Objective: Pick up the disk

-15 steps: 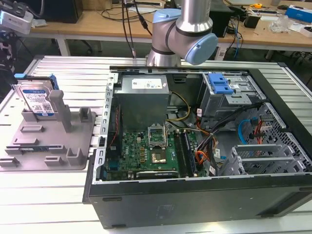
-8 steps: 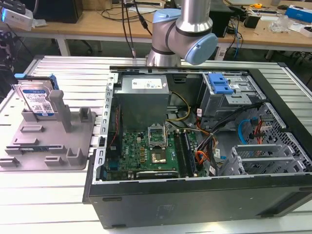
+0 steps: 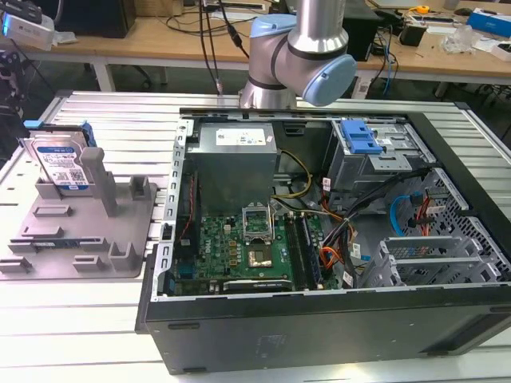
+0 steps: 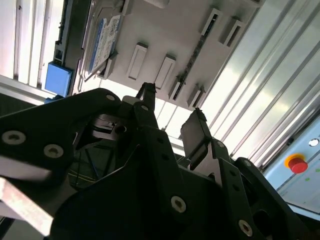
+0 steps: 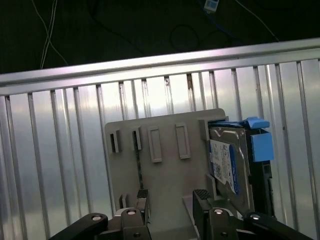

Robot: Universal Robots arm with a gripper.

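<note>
Hand (image 5: 172,196): two dark fingers (image 5: 202,194) spread apart, with nothing between them and touching nothing. In both wrist views it hangs over the grey fixture (image 5: 165,172).
Disk (image 3: 62,163): stands on edge at the exterior view's far left, in the fixture's end slot, label facing out. Its holder is black, with blue tabs at one end.
Disk against hand: in the first wrist view the disk sits off to one side of the hand, past one finger and outside the gap. It is near that fingertip, and no contact shows.
Fixture: flat grey plate with upright posts, lying on the slatted metal worktop (image 3: 80,335), just beside the computer case (image 3: 319,319).
Computer case: lies open on its side, in the middle and toward the exterior view's right. A green board (image 3: 239,247) sits inside it, and a blue-handled drive cage (image 3: 359,140) is at the far corner.
Arm (image 3: 299,44): rises behind the case.
Count: one disk, one fixture, one case, one hand with two fingers.
</note>
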